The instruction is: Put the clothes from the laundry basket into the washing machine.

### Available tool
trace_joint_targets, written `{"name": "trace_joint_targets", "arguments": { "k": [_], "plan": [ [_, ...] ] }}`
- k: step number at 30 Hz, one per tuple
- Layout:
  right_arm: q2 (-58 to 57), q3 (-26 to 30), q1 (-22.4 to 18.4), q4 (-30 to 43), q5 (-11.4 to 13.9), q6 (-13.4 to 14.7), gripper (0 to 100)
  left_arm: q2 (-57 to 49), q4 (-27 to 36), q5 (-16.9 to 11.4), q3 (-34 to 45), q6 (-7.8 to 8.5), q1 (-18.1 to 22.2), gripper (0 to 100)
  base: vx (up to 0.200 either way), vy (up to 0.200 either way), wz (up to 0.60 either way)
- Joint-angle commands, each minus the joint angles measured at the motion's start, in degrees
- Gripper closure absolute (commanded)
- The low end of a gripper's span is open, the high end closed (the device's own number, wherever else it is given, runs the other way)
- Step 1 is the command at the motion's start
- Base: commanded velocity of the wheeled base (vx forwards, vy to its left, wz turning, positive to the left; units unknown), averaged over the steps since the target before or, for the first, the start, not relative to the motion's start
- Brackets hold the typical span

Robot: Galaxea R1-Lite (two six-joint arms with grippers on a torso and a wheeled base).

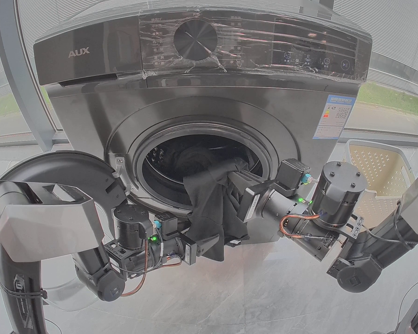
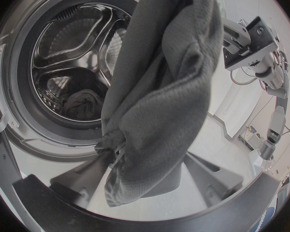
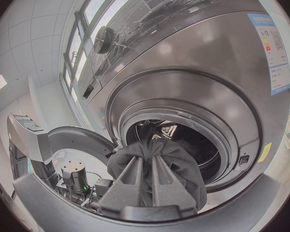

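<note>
A dark grey garment [image 1: 213,205] hangs out of the washing machine's [image 1: 227,103] round opening and down over its front rim. My right gripper [image 1: 233,175] is shut on the garment's upper part at the mouth of the drum; the right wrist view has its two fingers [image 3: 133,178] pressed together on the bunched cloth [image 3: 183,168]. My left gripper [image 1: 212,246] is lower, at the garment's hanging end. In the left wrist view it [image 2: 148,165] stands open with the cloth [image 2: 161,91] drooping between its spread fingers. More dark clothes [image 2: 82,103] lie inside the drum.
The washer's door [image 1: 60,172] is swung open to the left, just behind my left arm. A pale perforated laundry basket [image 1: 381,172] stands on the floor to the right of the machine, behind my right arm. Light tiled floor lies in front.
</note>
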Motion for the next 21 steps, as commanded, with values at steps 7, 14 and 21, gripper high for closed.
{"name": "trace_joint_targets", "arguments": {
  "k": [7,14,21],
  "plan": [
    [0.15,1.36,-0.43,-0.78,-0.08,0.01,100,-1.02,-4.81,0.4,1.41,-1.37,-2.26,100,0.0,0.0,0.0],
    [2.69,1.71,-2.36,-0.78,-0.08,-0.08,100,-10.69,-9.03,0.31,11.17,-1.37,-2.79,100,0.0,0.0,0.0],
    [3.4,1.89,-2.19,-0.78,-0.17,-0.26,100,-17.98,-9.38,0.23,15.3,-1.46,-2.88,100,0.0,0.0,0.0]
  ]
}}
